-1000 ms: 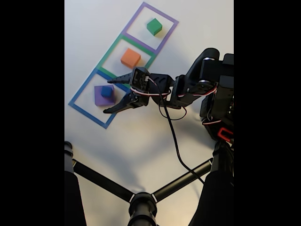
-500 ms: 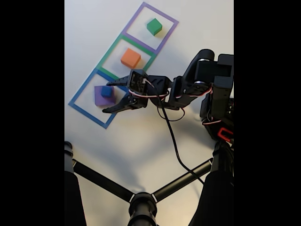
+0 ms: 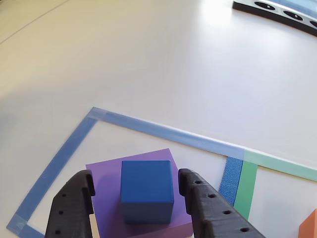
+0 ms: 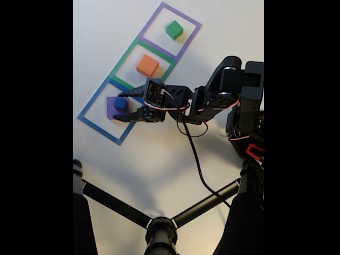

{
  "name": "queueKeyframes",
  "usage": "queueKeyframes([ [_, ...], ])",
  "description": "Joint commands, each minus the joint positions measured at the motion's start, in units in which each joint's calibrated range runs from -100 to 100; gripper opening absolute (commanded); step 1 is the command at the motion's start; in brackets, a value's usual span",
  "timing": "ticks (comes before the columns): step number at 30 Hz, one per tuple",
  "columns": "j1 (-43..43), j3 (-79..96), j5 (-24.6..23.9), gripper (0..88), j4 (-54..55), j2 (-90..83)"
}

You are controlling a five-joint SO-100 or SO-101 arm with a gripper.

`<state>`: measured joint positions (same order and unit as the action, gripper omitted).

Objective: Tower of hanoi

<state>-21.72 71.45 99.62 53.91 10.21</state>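
Fixed view: my end effector open, straddling blue cube atop purple slab, nothing gripped. Orange block, green cube apart; stacking remains.

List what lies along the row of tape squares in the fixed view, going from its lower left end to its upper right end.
Purple slab with the blue cube on top, in the blue tape square → orange block in the green tape square → green cube in the purple tape square.

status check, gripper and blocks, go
Gripper open, straddling blue cube. Cube sits on purple slab in blue tape square. Nothing in the way.
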Motion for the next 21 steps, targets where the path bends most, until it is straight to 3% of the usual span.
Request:
queueKeyframes([
  [1, -0.28, -0.80, 0.38, 14.0, 1.17, -0.36],
  [21, -0.81, -0.89, 0.38, 5.6, 0.93, 0.04],
])
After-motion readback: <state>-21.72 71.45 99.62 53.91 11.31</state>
